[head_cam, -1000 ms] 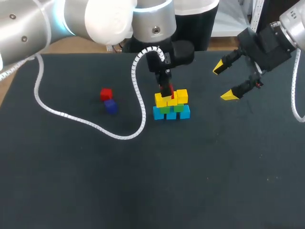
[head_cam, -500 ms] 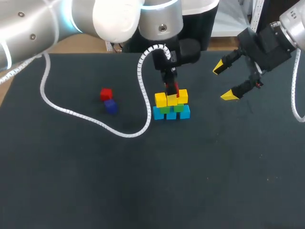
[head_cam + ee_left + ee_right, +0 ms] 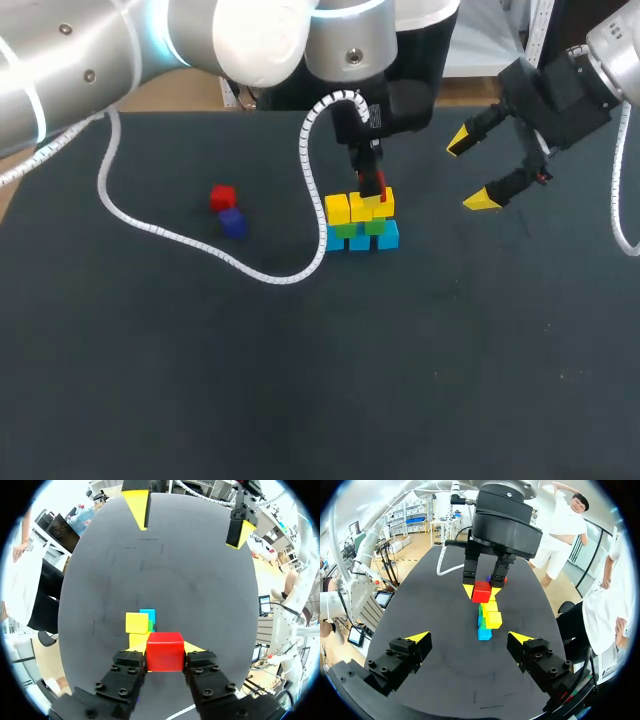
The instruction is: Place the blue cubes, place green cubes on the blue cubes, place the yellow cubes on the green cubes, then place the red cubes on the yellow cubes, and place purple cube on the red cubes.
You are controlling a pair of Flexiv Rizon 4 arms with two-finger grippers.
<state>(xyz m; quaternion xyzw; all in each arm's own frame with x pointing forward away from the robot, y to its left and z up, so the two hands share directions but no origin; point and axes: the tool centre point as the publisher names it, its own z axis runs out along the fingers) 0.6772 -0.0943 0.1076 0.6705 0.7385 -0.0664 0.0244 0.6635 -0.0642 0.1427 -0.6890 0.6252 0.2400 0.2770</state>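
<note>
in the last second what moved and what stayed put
The left gripper, shut on a red cube, carried it toward the robot's right along the top of the stack. The right gripper stayed open and still. The stack, the loose red cube and the dark blue cube beside it did not move.

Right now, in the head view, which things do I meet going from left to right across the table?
The loose red cube → stack of cubes → right gripper.
</note>
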